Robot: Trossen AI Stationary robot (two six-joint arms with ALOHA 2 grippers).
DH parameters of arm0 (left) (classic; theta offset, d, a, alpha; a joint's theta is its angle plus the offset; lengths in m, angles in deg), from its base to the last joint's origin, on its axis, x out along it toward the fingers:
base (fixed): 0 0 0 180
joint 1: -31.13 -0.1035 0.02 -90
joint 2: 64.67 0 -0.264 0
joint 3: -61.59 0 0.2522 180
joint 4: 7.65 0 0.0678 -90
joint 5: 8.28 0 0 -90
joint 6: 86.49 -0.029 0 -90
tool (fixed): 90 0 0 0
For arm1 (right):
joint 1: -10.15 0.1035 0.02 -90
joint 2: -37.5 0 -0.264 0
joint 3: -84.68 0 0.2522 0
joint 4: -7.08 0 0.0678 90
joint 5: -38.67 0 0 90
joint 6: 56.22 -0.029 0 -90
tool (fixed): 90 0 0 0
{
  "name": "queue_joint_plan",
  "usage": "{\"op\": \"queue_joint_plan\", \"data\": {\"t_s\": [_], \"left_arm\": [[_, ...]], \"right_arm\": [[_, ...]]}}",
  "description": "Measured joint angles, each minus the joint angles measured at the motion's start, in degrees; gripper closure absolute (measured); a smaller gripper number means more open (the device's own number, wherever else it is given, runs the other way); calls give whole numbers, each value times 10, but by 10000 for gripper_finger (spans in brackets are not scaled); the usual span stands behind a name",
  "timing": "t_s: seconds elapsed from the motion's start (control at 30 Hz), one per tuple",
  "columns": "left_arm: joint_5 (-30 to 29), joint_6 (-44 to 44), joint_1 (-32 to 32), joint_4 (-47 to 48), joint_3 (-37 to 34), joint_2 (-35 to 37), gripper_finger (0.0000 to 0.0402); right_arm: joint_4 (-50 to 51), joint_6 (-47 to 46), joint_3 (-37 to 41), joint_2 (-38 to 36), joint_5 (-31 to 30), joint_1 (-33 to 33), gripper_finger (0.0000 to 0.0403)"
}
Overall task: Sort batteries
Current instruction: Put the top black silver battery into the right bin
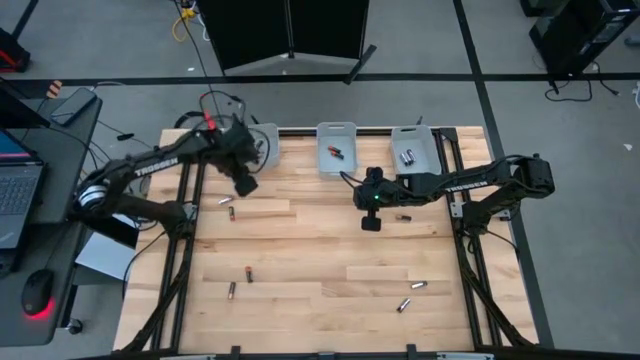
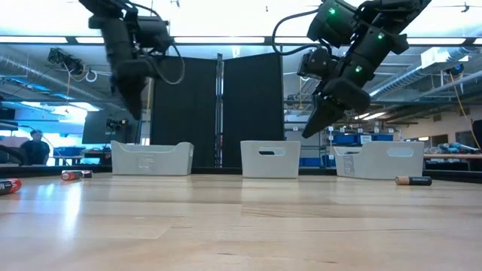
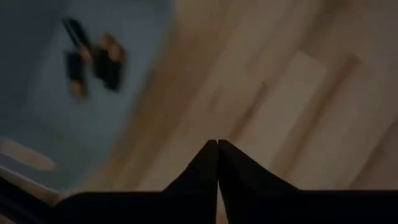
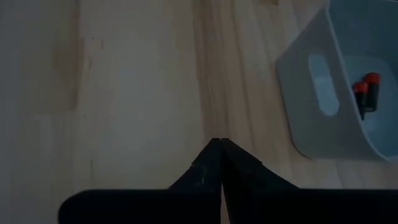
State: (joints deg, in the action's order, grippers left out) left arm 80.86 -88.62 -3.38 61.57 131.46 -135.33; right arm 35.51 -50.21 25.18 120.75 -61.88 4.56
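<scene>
Right now both arms are hovering above the pale wooden slatted surface [image 1: 320, 250] with nothing in their grasp. The left pincer [image 1: 245, 184] is hanging just in front of the left translucent rectangular plastic bin [image 1: 262, 142], its fingers pressed together and empty; its wrist view is showing a few dark batteries already lying inside that bin. The right pincer [image 1: 371, 222] is also pressed together and empty, sitting near the middle of the surface, in front of the middle translucent bin [image 1: 336, 147], which is holding two red-tipped black batteries [image 4: 367, 93].

Loose batteries are lying scattered: a black battery with a copper end [image 1: 402, 216] just beside the right pincer, towards the right edge, its long axis running roughly left to right; two small ones [image 1: 229, 207] just in front of the left pincer; two more [image 1: 240, 282] farther down on the left, and two silver-grey cylinders [image 1: 410, 295] lower right. Judging by this, the right arm is nearest the copper-ended one and would need to turn its fingers across that axis.
</scene>
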Motion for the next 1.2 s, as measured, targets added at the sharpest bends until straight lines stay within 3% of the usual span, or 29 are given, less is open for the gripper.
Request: {"op": "queue_joint_plan", "data": {"t_s": [0.17,0.43,0.93,1.2], "left_arm": [[0,67,24,20,-65,20,393],[-21,105,32,7,-153,8,367],[-29,119,30,-3,-150,-95,265],[-52,129,30,-3,-150,-134,254]], "right_arm": [[0,1,0,0,14,0,380],[0,20,0,0,17,0,388],[0,17,0,0,17,0,390],[0,17,0,0,17,0,385]]}}
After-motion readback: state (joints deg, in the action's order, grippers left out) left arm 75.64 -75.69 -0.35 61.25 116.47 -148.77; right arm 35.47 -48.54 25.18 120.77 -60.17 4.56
